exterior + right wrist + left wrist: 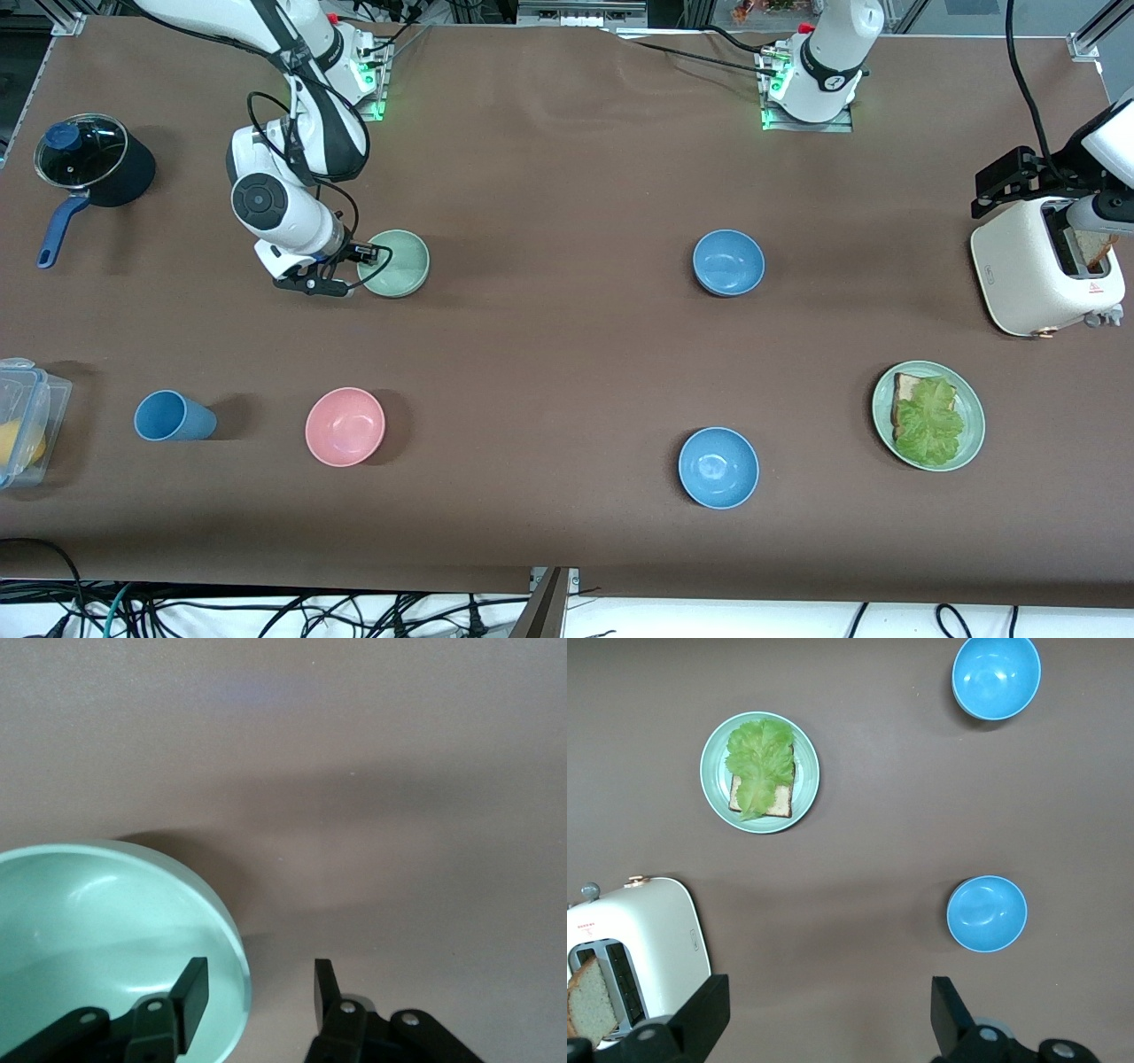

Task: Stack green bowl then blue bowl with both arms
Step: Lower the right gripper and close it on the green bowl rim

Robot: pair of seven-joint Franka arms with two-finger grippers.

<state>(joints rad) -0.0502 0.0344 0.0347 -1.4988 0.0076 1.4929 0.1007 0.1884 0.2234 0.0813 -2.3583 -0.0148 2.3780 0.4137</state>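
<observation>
At right gripper (257,988): pale mint green bowl (396,263), upright.

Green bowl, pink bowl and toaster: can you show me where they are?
green bowl (399,262), front view, on its inside floor.
pink bowl (345,426), front view, on the middle of its inside.
toaster (1032,266), front view, on its white side wall.

Left gripper (824,1014) hangs high over the brown worktop (868,842), fingers (700,1014) spread wide at the bottom of the frame. Two blue bowls: one (996,677) upper right, another (987,913) lower right. Green plate (759,772) with bread and lettuce upper left, white toaster (633,961) lower left holding a slice.
</observation>
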